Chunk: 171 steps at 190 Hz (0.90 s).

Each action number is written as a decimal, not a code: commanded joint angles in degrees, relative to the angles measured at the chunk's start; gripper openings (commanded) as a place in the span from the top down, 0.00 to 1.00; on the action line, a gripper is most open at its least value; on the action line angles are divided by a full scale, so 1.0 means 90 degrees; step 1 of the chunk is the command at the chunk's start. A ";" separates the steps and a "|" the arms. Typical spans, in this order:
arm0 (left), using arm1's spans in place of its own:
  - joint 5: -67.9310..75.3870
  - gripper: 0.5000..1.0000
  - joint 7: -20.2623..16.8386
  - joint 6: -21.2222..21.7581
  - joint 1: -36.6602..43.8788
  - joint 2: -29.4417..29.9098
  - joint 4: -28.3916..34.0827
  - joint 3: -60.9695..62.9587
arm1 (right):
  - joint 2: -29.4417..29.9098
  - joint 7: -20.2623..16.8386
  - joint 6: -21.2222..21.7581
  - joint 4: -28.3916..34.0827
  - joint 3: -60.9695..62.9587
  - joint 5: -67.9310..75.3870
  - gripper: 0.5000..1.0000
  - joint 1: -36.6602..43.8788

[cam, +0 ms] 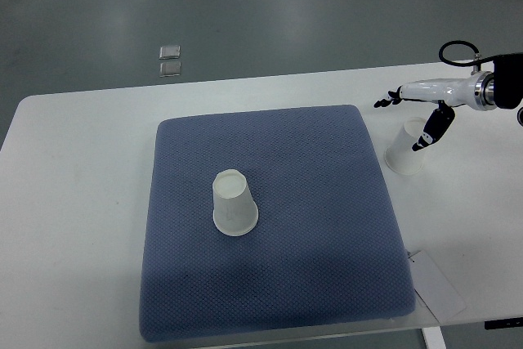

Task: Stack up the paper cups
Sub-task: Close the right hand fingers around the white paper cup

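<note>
Top view, landmark: I take the blue-grey mat on the white table as my reference.
Inverted cup: a paper cup stands mouth-down on the mat, slightly left of its middle.
Second cup: another paper cup sits on the bare table just off the mat's upper right corner, mouth-down.
Right hand: my right hand comes in from the right edge, fingers spread wide; the lower dark fingers overlap the second cup's upper side, and I cannot tell whether they touch it.
Beyond the mat: two small clear squares lie on the floor past the table's far edge.
Near corner: a white card lies beside the mat's lower right corner.
</note>
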 commanded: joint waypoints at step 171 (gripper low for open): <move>0.0000 0.00 0.0000 0.0000 0.0000 0.0000 0.0000 0.0009 | 0.0598 0.0147 -0.0413 -0.1169 -0.0353 -0.0227 0.52 -0.0415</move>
